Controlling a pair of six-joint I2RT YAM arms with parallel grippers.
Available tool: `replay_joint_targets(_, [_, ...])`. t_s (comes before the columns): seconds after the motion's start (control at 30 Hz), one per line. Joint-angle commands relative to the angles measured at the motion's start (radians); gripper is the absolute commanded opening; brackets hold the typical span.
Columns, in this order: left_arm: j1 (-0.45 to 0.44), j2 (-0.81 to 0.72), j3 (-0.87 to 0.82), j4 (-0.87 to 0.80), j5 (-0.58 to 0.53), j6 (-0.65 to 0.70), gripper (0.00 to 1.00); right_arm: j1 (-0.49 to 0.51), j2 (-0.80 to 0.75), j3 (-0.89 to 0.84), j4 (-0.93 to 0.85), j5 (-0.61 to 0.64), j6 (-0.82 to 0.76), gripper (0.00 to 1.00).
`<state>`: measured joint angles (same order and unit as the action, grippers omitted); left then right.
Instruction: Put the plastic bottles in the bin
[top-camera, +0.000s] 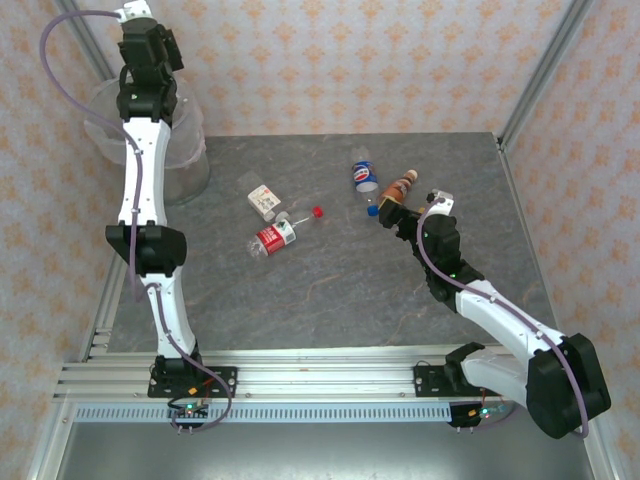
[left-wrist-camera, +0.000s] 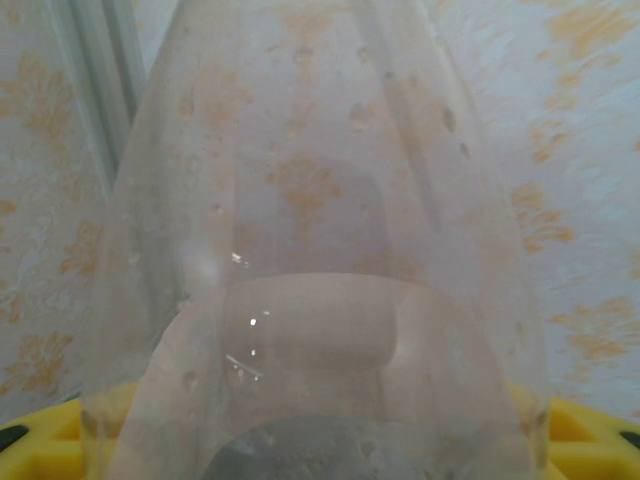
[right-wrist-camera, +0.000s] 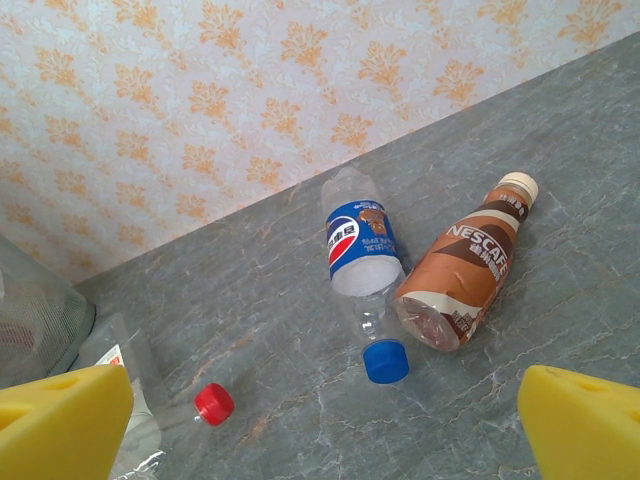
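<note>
Against patterned wallpaper (left-wrist-camera: 600, 150), left gripper (left-wrist-camera: 315, 435) clamps a blurred clear bottle (left-wrist-camera: 320, 250); right gripper (right-wrist-camera: 320, 420) gapes.

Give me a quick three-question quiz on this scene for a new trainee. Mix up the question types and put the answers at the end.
1. True or false: the brown Nescafe bottle stands upright on the table.
2. Where does the bin stand in the top view? A: at the table's far left corner. B: at the far right corner. C: between the two arm bases.
3. Fill in: the right gripper is ___, with nothing between its fingers.

Key: 1 false, it lies on its side. 2 A. 3 open.
</note>
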<state>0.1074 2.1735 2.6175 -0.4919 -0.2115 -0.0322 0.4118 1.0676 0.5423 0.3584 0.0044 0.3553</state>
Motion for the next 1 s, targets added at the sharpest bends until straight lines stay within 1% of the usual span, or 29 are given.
replay_joint_targets(0.0, [0.032, 0.005, 0.04, -0.03, -0.032, -0.062, 0.58, 0.003, -0.01, -0.002, -0.009, 0.019, 0.005, 0.99])
replay_joint_targets(0.3, [0.044, 0.071, 0.038, -0.117, -0.025, -0.074, 0.6, 0.003, -0.011, -0.005, -0.015, 0.022, 0.008, 0.99])
replay_joint_targets(0.53, [0.044, 0.088, 0.022, -0.144, -0.018, -0.139, 0.63, 0.004, -0.009, -0.007, -0.019, 0.02, 0.011, 0.99])
replay_joint_targets(0.63, [0.044, 0.092, 0.02, -0.158, -0.03, -0.169, 0.69, 0.002, -0.009, -0.007, -0.025, 0.019, 0.01, 0.99])
replay_joint_targets(0.77, [0.044, 0.088, 0.02, -0.177, -0.039, -0.196, 0.85, 0.004, -0.011, -0.007, -0.029, 0.02, 0.007, 0.99])
replay_joint_targets(0.8, [0.043, 0.085, 0.021, -0.18, -0.04, -0.2, 0.88, 0.004, -0.011, -0.007, -0.029, 0.02, 0.007, 0.99])
replay_joint_targets(0.97, [0.044, 0.074, 0.021, -0.185, 0.004, -0.211, 0.95, 0.003, -0.008, -0.01, -0.025, 0.02, 0.008, 0.99])
